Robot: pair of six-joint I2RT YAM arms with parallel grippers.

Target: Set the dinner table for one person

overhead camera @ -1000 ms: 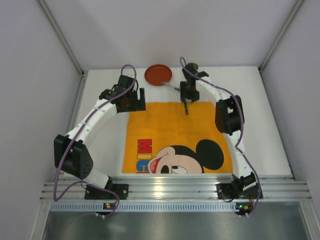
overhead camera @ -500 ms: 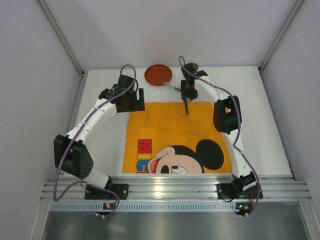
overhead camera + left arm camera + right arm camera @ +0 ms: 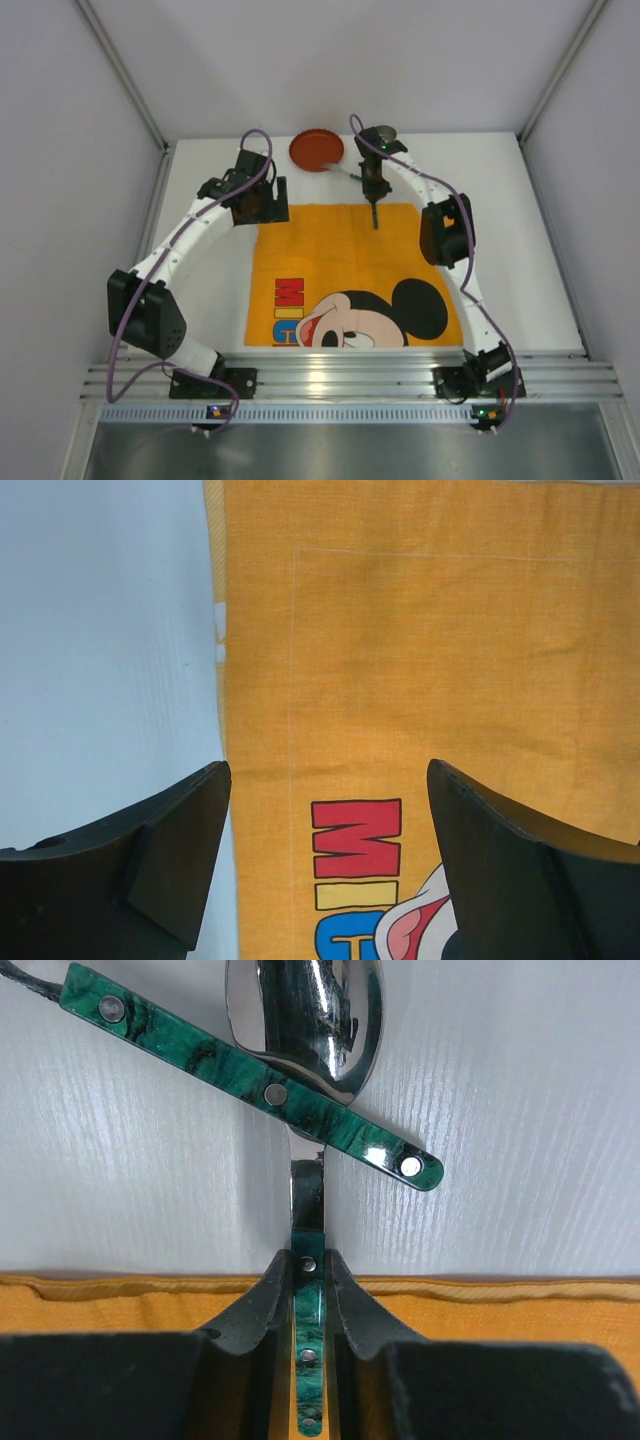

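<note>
The white table (image 3: 530, 240) filled the space between the walls, its rail (image 3: 350, 375) along the near edge. Just beyond lay the orange placemat (image 3: 330, 250), centred as the base of the setting. Over the mat's far left corner the left claw (image 3: 328, 780) hung wide apart and empty, probably parked out of the way. At the mat's far edge the right claw (image 3: 308, 1260) was pinched narrow on the green handle of a spoon (image 3: 300, 1000), whose neck lay under a second green-handled utensil (image 3: 250, 1080), so it likely needed sliding free. A red plate (image 3: 316, 150) sat by the far edge.
</note>
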